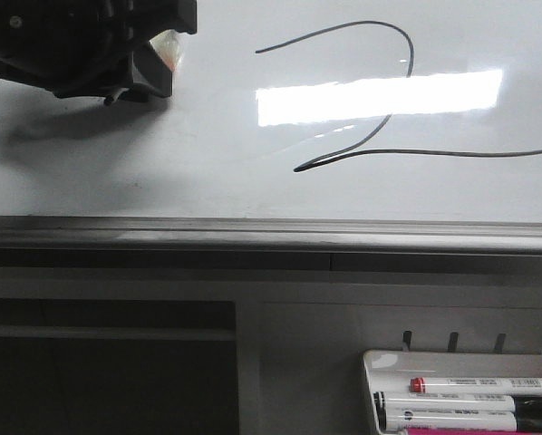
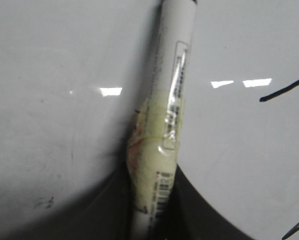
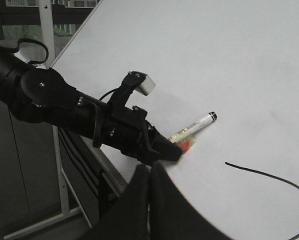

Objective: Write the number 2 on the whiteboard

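The left gripper [image 3: 175, 150] is closed on a white marker [image 3: 197, 125] (yellowish tape wraps its middle), held off to the left of the number 2 [image 1: 380, 127] on the whiteboard [image 1: 208, 181]. The right gripper [image 3: 150, 172] has its fingers pressed together, holding nothing.

The whiteboard [image 1: 117, 181] is glossy white with a grey rail; the number 2 [image 1: 380, 136] is a thin black line. The black left pincer [image 3: 172, 150] holds a white marker [image 3: 197, 125] wrapped in yellowish tape.
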`<action>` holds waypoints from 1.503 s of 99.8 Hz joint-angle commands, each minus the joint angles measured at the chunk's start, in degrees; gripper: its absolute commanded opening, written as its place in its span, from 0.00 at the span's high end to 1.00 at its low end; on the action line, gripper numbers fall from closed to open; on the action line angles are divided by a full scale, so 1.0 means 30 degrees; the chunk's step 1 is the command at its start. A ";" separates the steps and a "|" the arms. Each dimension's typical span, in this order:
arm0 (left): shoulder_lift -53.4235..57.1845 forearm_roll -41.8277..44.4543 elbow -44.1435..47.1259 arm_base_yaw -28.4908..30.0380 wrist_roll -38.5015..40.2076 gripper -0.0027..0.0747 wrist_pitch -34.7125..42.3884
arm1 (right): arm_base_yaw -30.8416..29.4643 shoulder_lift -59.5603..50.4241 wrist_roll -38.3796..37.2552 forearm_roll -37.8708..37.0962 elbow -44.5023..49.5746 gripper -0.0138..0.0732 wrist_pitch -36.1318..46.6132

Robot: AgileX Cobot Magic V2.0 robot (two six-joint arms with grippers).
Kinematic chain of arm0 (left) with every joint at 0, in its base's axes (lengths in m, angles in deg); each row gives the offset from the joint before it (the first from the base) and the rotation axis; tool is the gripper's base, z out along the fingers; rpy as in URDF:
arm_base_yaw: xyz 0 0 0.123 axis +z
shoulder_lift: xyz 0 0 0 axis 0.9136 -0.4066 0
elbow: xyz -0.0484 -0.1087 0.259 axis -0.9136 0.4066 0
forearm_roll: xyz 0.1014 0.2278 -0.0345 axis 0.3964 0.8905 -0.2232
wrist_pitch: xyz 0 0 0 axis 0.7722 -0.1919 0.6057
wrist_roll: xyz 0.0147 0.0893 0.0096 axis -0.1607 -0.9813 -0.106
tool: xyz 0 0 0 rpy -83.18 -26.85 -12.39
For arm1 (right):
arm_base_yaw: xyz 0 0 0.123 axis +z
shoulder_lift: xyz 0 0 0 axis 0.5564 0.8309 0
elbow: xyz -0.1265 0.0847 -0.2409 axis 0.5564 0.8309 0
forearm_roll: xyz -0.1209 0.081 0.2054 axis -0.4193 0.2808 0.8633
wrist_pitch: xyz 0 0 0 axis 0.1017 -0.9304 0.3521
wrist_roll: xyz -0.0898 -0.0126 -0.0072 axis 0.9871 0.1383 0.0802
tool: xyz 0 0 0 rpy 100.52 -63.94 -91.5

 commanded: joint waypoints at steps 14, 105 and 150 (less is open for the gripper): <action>-0.0338 -0.0326 -0.0354 0.0176 0.0167 0.57 0.1442 | -0.0157 -0.0032 0.0040 0.0905 -0.0519 0.92 0.0893; 0.1614 -0.0290 -0.0354 0.0176 0.0132 0.27 0.1252 | -0.0157 -0.0069 0.0040 0.1261 -0.0519 0.92 0.1234; 1.2904 0.0921 0.1081 0.0206 -0.2559 0.50 -0.2925 | -0.0157 -0.3108 0.0040 -0.3348 0.0088 0.92 -0.0054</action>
